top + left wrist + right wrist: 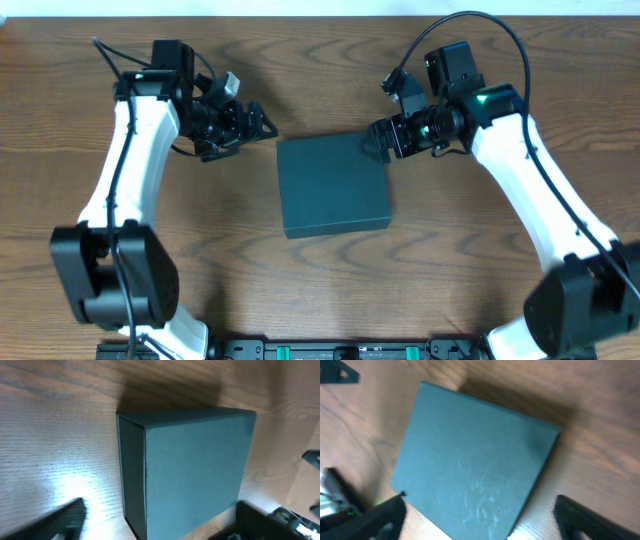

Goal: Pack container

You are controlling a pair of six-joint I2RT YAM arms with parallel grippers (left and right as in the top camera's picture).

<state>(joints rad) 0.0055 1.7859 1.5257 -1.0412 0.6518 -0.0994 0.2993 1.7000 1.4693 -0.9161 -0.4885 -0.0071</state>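
Observation:
The container (332, 185) is a dark teal square box with its lid shut, lying flat on the wooden table at the centre. My left gripper (257, 125) is open and empty, just off the box's far left corner. My right gripper (381, 140) is open and empty at the box's far right corner. In the left wrist view the container (190, 467) fills the middle, with my left gripper's fingers (160, 527) spread wide on either side. In the right wrist view the container (475, 462) lies between my right gripper's spread fingers (480, 520).
The wooden table (330, 290) surrounds the box on all sides. Both white arms reach in from the near side, the left arm (130, 170) and the right arm (540, 190). A black rail runs along the near edge (330, 350).

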